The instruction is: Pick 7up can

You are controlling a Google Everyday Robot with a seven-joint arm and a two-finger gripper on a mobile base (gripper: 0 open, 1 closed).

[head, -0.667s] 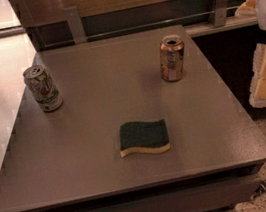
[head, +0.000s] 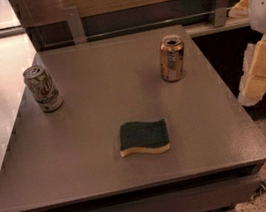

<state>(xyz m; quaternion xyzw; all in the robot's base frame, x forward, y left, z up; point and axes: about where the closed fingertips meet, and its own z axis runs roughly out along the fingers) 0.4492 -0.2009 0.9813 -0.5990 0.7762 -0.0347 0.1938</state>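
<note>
Nearest, on the gray tabletop [head: 85,187]: green-topped yellow sponge [head: 143,137]. Farther back at left, upright near the edge: 7up can [head: 43,88]. Back right, upright: copper-orange can [head: 171,58]. Beyond the right edge, touching nothing: end effector [head: 261,71], fully open.

High view over table [head: 99,113], end effector [head: 263,70] right

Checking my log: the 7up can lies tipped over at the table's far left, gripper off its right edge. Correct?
No. The camera view shows the 7up can standing upright at the table's far left, gripper off its right edge.
</note>
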